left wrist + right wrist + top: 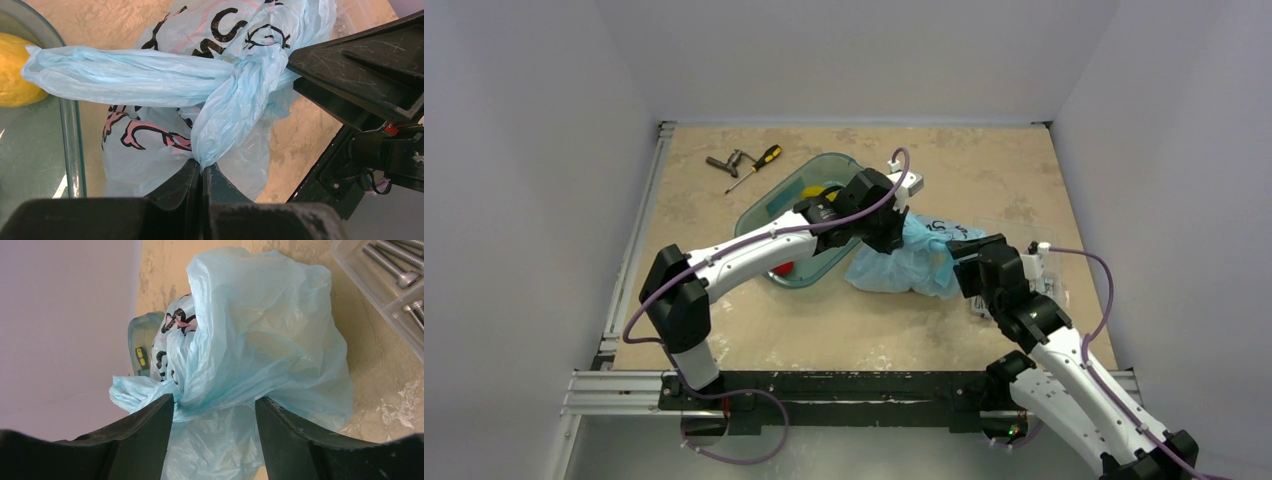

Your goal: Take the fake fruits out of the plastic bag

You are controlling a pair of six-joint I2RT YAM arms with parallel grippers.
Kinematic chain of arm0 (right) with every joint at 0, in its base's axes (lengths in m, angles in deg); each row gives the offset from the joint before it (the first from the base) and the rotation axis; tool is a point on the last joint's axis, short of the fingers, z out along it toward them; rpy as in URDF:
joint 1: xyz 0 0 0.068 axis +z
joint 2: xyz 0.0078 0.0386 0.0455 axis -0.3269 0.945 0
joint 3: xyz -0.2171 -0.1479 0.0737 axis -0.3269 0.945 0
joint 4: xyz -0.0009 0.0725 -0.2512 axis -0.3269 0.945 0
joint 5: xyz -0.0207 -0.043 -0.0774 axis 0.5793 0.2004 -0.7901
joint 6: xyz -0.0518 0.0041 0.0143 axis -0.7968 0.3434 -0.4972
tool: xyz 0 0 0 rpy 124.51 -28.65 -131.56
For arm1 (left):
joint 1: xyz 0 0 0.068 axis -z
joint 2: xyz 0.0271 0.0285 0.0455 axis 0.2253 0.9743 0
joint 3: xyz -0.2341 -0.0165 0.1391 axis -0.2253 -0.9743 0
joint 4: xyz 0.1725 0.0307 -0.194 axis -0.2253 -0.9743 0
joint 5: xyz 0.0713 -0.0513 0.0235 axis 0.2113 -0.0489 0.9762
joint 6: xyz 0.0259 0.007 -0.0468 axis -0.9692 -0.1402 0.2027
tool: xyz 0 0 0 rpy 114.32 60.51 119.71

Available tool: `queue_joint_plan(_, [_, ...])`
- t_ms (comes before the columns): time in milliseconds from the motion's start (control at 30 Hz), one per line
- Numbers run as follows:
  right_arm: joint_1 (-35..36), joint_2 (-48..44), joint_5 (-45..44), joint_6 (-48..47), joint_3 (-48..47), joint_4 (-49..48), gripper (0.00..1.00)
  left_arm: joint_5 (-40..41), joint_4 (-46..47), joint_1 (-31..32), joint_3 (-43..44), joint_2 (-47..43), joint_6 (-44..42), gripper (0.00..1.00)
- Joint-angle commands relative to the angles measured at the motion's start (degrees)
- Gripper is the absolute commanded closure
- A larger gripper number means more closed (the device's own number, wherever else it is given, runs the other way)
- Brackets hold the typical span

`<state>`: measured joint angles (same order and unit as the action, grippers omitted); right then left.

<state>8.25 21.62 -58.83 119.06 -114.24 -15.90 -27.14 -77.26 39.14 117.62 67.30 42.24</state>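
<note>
Crinkly light-blue plastic bag [909, 268], left fingers [184, 192] pinching it, right fingers [145, 435] spread.

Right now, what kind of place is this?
Most likely a robot workshop or lab. The left arm and right arm are bolted to a metal rail at the table edge, plain white walls box it in, and a screwdriver and bolts lie about.

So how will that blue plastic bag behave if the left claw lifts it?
Probably floppy: the plastic bag is thin and crinkled, its handle bunched into a rope in the shut left claw. The film looks wrinkled, but it may slip. It bulges, so its contents would likely sag.
</note>
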Motion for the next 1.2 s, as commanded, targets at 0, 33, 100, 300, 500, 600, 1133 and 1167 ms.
queue_joint_plan(0, [-0.07, 0.65, -2.25, 0.30, 0.03, -4.53, 0.38, -1.04, 2.94, 0.22, -0.02, -1.66, 0.26, 1.00])
queue_joint_plan(33, [-0.02, 0.97, -2.13, 0.21, 0.16, -5.06, 0.38, -1.32, 2.97, 0.22, -0.02, -1.48, 0.34, 1.00])
queue_joint_plan(100, [-0.01, 1.87, -2.38, 0.29, 0.43, -5.61, 0.38, -1.71, 2.96, 0.22, -0.01, -1.32, 0.61, 1.00])
queue_joint_plan(300, [-0.01, 2.16, -1.02, -4.03, 1.64, -10.48, 0.77, 0.39, 4.51, 0.82, -1.35, -3.13, -0.91, 0.89])
queue_joint_plan(500, [-0.01, 2.42, -1.59, -14.14, -1.53, -7.76, 1.00, 3.83, 6.35, 2.76, -1.90, -5.48, -7.72, 0.19])
queue_joint_plan(600, [0.00, 2.33, -0.04, -20.91, -2.80, -8.00, 1.00, 7.87, 7.18, 5.21, -2.20, -6.00, -12.41, 0.12])
queue_joint_plan(1133, [-0.02, -1.66, 8.87, -33.04, -1.72, -11.08, 1.00, 8.48, 8.94, 6.47, -0.86, -2.71, -21.72, 0.45])
queue_joint_plan(1167, [0.00, -1.34, 9.15, -33.29, -1.66, -11.57, 1.00, 8.99, 8.73, 6.77, -0.67, -2.34, -22.17, 0.45])
